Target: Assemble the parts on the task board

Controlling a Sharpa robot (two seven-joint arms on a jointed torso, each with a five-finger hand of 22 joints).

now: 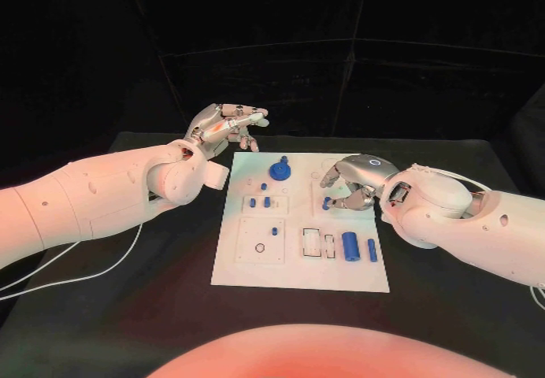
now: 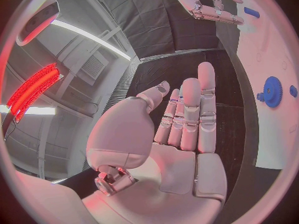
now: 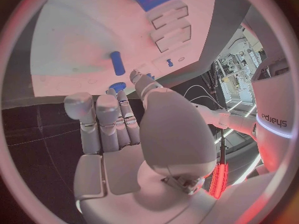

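**Closing in on a small peg**

Right robot hand (image 1: 350, 183) hovering low over task board (image 1: 256, 272), fingers curled beside small blue peg (image 1: 327, 203), apparently empty. Left robot hand (image 1: 228, 124) spread off the far corner. Next: pinching that peg cleanly.

- Board (image 1: 298, 272) on table (image 1: 136, 315), between the hands.
- Gear (image 1: 280, 169) beside left fingers (image 1: 244, 122).
- Peg (image 1: 327, 203) under right fingers (image 1: 341, 189).
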